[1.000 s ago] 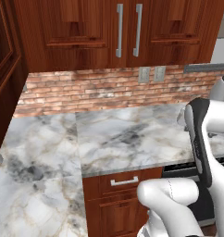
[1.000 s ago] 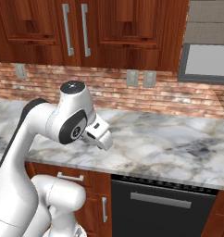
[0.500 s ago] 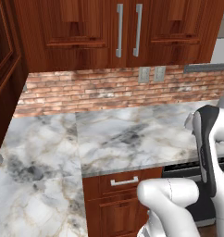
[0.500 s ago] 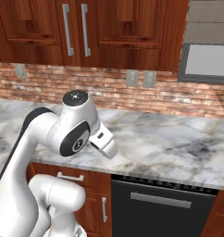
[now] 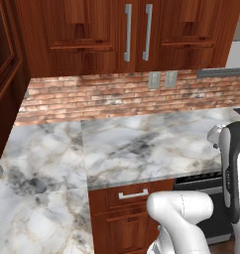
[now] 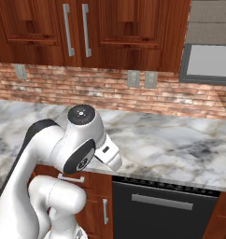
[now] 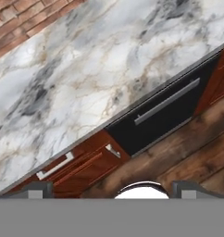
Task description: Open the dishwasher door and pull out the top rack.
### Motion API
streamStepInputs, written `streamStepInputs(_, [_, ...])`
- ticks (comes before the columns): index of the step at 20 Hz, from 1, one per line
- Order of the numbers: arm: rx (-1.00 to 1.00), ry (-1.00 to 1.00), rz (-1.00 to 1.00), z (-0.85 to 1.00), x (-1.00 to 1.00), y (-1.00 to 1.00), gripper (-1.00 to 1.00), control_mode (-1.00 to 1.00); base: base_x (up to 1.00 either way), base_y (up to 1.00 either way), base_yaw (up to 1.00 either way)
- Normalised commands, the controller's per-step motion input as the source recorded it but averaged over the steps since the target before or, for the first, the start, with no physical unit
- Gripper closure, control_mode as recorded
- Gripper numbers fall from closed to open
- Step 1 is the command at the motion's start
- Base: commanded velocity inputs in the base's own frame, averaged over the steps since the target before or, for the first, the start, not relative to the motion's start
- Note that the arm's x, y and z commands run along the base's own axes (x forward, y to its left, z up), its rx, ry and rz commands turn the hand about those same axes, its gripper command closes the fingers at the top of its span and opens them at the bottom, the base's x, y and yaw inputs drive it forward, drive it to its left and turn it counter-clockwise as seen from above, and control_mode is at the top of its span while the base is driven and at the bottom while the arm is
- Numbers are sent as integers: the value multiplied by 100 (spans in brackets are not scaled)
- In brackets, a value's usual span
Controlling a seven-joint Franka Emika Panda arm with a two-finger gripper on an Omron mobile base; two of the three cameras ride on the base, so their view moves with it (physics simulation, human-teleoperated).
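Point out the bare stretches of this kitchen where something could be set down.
The grey-veined white marble countertop lies bare from the red brick backsplash to its front edge, over the flat black dishwasher door and the reddish-brown wooden drawer front. Its left corner leg is bare too. The only crowding is the white robot arm along the front edge.

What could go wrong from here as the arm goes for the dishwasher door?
The dishwasher door is shut and the gripper sits well above it, so it may clip the counter edge going down. The wooden drawer handle lies close beside the door; it could grab that instead of the door's handle.
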Motion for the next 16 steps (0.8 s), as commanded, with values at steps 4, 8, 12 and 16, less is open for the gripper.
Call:
streamStepInputs(4, [5, -9, -2, -5, -23, -15, -100, -100, 0, 0, 0])
streamStepInputs(8, [4, -10, -2, -6, -23, -14, -100, -100, 0, 0, 0])
streamStepInputs(12, [1, -8, -1, -4, -23, -16, -100, -100, 0, 0, 0])
streamStepInputs(16, [1, -7, -1, -2, -23, -17, -100, -100, 0, 0, 0])
